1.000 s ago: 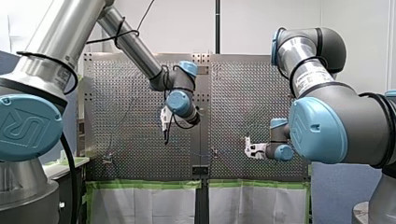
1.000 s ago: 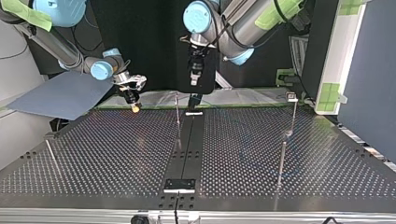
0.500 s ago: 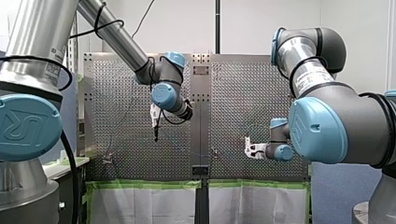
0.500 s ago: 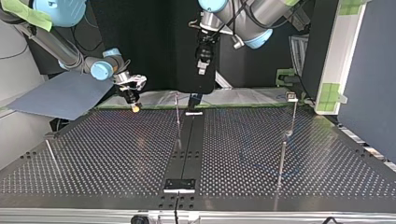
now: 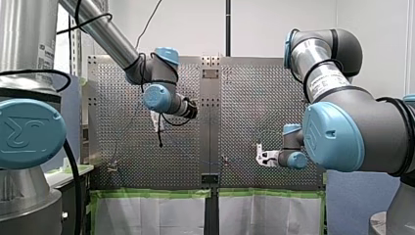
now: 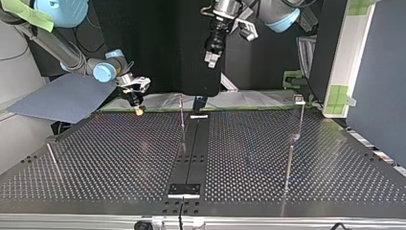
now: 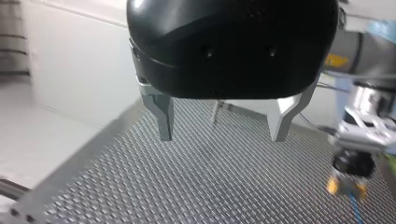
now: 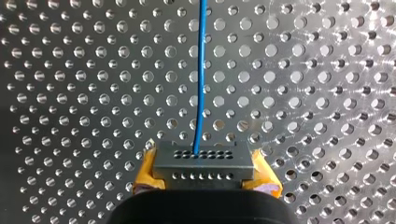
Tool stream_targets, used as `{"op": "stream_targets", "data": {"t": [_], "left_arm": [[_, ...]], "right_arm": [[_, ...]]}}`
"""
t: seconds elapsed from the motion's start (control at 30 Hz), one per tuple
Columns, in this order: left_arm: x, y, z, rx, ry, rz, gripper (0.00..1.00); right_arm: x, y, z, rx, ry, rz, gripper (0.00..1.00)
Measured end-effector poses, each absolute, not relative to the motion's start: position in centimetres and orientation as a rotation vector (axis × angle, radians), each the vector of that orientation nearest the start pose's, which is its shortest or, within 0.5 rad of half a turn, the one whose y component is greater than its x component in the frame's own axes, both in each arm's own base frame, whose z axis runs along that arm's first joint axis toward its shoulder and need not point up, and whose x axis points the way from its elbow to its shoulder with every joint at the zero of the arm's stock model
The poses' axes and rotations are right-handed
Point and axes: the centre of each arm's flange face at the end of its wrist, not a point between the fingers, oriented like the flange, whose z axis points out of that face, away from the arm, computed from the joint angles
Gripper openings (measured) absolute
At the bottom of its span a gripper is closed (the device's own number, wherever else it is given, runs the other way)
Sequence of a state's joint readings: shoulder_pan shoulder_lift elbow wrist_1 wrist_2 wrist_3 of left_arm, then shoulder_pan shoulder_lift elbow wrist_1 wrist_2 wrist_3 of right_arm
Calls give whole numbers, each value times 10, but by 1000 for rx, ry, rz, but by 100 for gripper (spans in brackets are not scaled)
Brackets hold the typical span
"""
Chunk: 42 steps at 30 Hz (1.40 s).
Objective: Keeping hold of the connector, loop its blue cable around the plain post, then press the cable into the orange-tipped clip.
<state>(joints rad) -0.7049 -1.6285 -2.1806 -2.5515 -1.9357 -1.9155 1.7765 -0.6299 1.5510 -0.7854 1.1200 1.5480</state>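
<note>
two arms work over the perforated counter (image 5: pixel 254 98). at the front view's left, my left end effector (image 7: pixel 222 137) hangs above the counter, its metal fingers (image 7: pixel 163 116) spread wide with nothing between them. a thin post (image 6: pixel 182 117) stands near the counter's middle, perhaps the plain one; it is too slight to be sure. further right, my right end effector (image 8: pixel 204 173) sits low, its yellow pads (image 8: pixel 147 170) clamped on the dark connector (image 8: pixel 203 158). the blue cable (image 8: pixel 201 70) runs straight out of the connector's face, over the holes.
</note>
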Motion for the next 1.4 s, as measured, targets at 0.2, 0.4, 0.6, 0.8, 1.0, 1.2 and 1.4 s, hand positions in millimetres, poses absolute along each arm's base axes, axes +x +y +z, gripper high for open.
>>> {"op": "stream_targets", "data": {"t": [0.2,0.4,0.6,0.8,1.0,1.2,1.4], "left_arm": [[240,-332,242,-1,1629,-527,100],[226,-320,246,-20,1585,-551,100],[218,-312,260,-44,1507,-585,100],[218,-313,261,-28,1493,-573,100],[220,-317,242,26,1536,-510,100],[226,-319,229,60,1547,-458,100],[226,-318,226,64,1554,-431,100]], "right_arm": [[307,-606,-10,1788,-915,1609,0],[308,-606,-10,1789,-914,1609,0],[308,-606,-10,1789,-916,1608,0],[306,-606,-11,1789,-921,1600,0],[305,-606,-11,1788,-924,1597,0],[298,-608,-12,1792,-936,1578,0],[300,-607,-13,1801,-904,1545,3]]}}
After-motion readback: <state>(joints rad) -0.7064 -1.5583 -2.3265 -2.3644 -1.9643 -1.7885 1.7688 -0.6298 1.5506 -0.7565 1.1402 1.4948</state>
